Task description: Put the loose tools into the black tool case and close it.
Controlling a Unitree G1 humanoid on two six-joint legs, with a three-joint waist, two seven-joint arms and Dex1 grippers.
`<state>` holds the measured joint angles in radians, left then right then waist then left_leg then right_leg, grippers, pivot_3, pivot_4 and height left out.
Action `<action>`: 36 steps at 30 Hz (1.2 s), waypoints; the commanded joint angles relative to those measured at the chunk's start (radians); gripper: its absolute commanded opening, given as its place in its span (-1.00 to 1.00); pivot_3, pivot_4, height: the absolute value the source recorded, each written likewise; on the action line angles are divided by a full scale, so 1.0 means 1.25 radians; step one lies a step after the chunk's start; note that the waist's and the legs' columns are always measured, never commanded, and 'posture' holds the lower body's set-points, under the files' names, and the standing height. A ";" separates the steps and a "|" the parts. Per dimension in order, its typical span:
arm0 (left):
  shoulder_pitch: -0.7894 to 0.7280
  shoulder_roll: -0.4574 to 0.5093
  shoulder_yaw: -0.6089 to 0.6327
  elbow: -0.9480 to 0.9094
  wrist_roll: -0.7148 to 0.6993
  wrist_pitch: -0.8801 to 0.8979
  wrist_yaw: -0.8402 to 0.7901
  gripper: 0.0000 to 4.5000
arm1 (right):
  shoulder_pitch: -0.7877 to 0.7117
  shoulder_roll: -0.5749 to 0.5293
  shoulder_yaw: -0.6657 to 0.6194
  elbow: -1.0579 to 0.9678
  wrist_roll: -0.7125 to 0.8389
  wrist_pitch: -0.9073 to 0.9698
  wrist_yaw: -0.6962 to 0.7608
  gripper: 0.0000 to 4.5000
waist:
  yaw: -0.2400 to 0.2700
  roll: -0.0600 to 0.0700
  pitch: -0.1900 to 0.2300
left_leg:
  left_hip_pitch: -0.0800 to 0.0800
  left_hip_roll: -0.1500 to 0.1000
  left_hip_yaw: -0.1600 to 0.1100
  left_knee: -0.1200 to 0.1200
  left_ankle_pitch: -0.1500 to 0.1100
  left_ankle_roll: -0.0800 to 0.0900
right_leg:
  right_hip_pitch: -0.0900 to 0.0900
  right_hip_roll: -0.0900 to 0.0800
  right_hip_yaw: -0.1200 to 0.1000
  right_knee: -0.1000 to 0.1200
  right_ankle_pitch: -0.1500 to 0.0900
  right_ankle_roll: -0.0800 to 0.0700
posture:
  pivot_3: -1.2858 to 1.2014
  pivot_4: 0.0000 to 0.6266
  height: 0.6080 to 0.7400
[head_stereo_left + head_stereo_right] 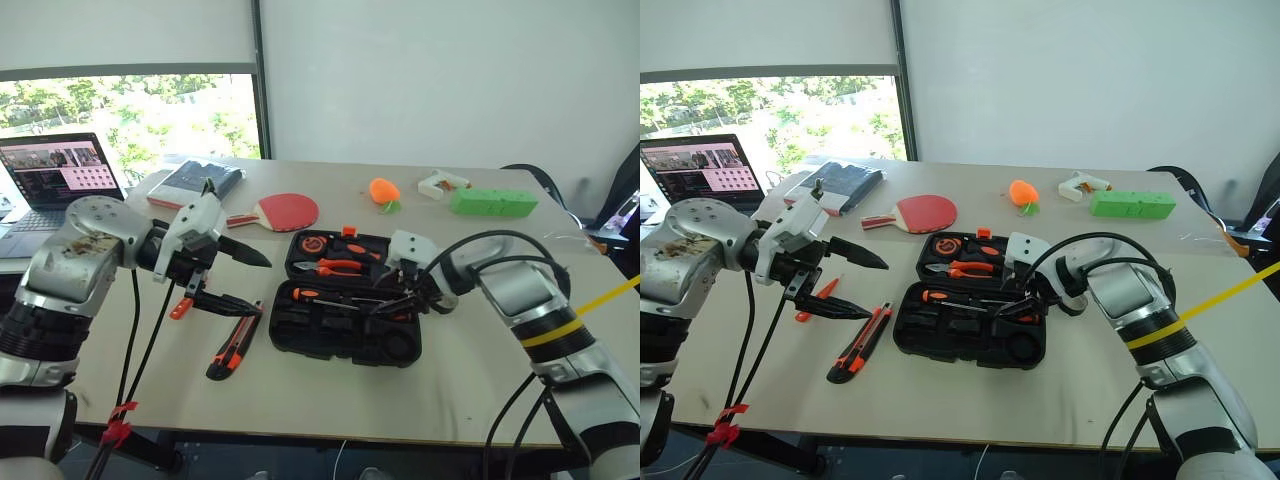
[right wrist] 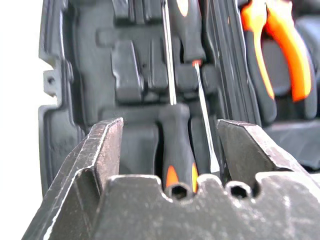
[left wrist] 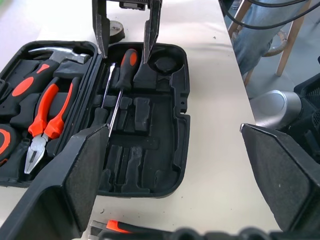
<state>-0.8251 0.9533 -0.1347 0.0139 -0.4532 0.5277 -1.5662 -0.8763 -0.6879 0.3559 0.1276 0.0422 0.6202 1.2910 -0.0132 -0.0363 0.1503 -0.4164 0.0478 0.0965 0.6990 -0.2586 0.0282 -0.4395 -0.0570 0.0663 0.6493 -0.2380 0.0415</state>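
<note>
A: Where does your task stand?

B: The black tool case (image 1: 970, 310) lies open at the table's (image 1: 1090, 380) centre, two screwdrivers (image 2: 187, 100) seated inside. Your right gripper (image 1: 1020, 300) hovers over them, released; your left gripper (image 1: 845, 285) is spread, empty. The utility knife (image 1: 860, 342) and orange tester (image 1: 815, 298) remain outside, lid unclosed.

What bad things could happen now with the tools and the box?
The right gripper hangs open just above two screwdrivers lying in the black tool case; it might nudge them out of their slots. The utility knife and a small orange tool lie outside; closing now would leave them behind.
</note>
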 commanded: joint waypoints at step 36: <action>-0.012 -0.003 0.013 -0.032 0.014 0.006 0.007 1.00 | 0.061 0.089 0.044 0.095 -0.074 -0.104 -0.083 -0.98 | -0.013 -0.001 0.000 | 0.007 0.001 0.000 0.000 0.000 -0.001 | 0.005 0.001 0.000 0.002 0.001 -0.001 | 0.03 -0.52 0.94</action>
<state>-0.8323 0.9479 -0.1347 0.0046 -0.4334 0.5419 -1.5618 -0.8338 -0.5796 0.3934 0.2508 -0.0385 0.4869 1.1896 -0.0295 -0.0372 0.1496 -0.4075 0.0489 0.0963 0.6984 -0.2582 0.0275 -0.4331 -0.0558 0.0665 0.6516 -0.2373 0.0400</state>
